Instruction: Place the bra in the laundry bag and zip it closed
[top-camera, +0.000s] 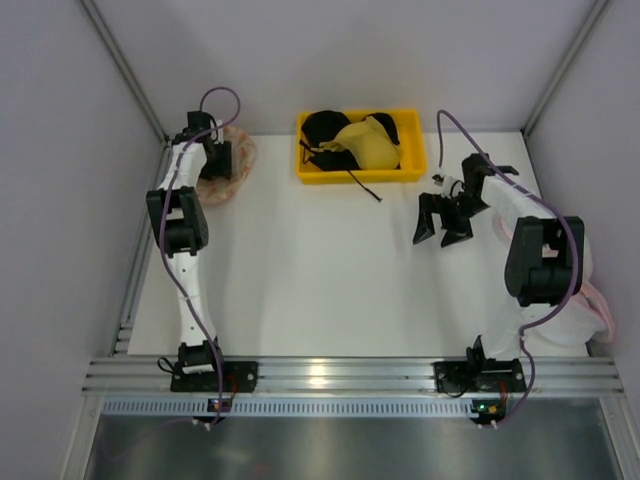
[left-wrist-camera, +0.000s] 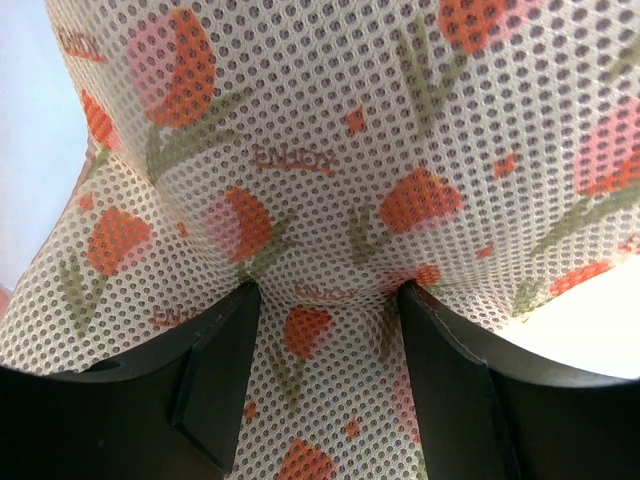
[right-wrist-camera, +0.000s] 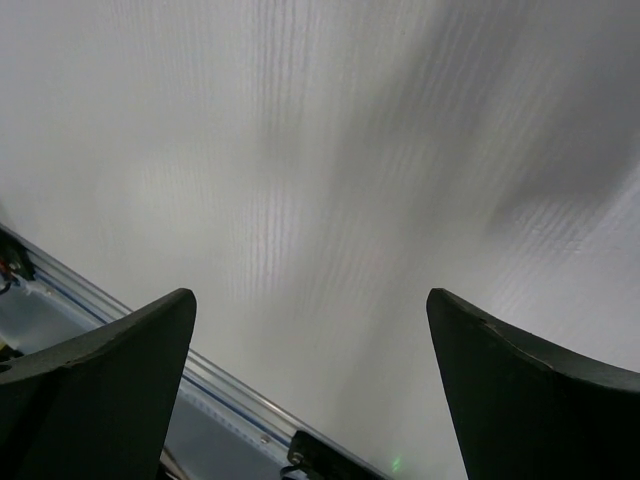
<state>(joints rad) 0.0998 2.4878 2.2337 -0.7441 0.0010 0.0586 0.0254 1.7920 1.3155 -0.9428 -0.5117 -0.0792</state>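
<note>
Bag (top-camera: 234, 165): cream mesh with orange-and-pink flower print, lying on the table (top-camera: 320, 280) left of the bin (top-camera: 355, 178), level with it and near it. From above it reads only as a pale rounded patch, half covered by the arm. The left wrist view (left-wrist-camera: 330, 150) fills with its mesh, showing the holes, green stems and small printed lettering.

Left gripper (top-camera: 215, 155): over the bag, on the side away from the bin. In its own view (left-wrist-camera: 325, 290) the jaws stand partly apart, pressed against the mesh, with creases running out from both fingers (left-wrist-camera: 215, 370). The overhead view does not show this contact.

Bin: yellow, at the table's far edge. Holds black bras (top-camera: 322, 128) and a yellow bra (top-camera: 368, 143). A black strap (top-camera: 365, 188) trails over its near rim onto the table. Seen from above only.

Right gripper (top-camera: 443, 225): right of the bin and nearer the arm bases, jaws spread wide and holding nothing. Its own view (right-wrist-camera: 310, 300) shows bare table and a strip of metal rail (right-wrist-camera: 230, 395).

White bags (top-camera: 590, 310): pink-edged, far right of the bin at the table's side, partly behind the right arm.
</note>
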